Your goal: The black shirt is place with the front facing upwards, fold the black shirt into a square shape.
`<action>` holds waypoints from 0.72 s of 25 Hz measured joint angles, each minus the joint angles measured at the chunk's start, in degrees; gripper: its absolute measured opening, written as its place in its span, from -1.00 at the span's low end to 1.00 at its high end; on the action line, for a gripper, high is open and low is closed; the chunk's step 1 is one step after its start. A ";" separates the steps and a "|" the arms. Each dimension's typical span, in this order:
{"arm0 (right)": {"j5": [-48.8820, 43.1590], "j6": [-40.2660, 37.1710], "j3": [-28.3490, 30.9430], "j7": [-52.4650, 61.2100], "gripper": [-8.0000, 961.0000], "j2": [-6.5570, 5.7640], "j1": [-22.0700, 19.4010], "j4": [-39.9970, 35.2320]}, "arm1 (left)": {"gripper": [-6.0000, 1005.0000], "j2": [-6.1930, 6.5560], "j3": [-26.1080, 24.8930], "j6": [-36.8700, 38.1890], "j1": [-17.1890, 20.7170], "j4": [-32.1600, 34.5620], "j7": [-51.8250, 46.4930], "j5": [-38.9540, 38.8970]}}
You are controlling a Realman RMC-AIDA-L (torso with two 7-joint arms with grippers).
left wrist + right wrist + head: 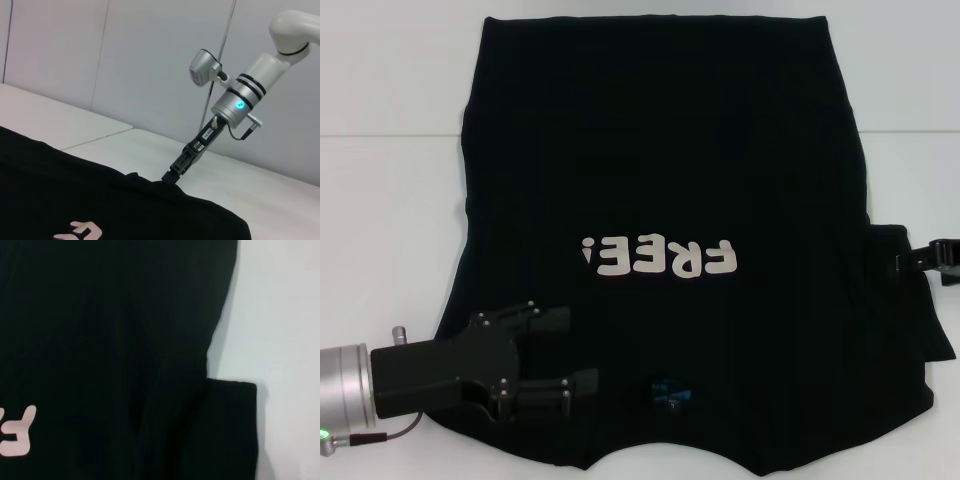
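The black shirt (pixel 660 160) lies spread flat on the white table, front up, with its cream "FREE!" lettering (pixel 658 258) upside down in the head view and its blue neck label (pixel 670 391) near the front edge. My left gripper (pixel 582 350) is open well above the shirt's near left shoulder area, with nothing between its fingers. My right gripper (pixel 904 261) sits at the edge of the right sleeve (pixel 908 320). In the left wrist view the right gripper (pixel 170 177) has its tip down on the shirt's edge (pixel 150 185).
The white table (pixel 390 200) shows bare on both sides of the shirt and beyond it. A seam line (pixel 380 136) crosses the table at the far left. The shirt's collar edge reaches the table's front.
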 joint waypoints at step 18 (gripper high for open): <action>-0.20 1.91 -2.05 0.18 0.46 0.64 0.31 1.65 | 0.76 0.00 -0.20 -0.03 0.00 -0.30 -0.07 0.00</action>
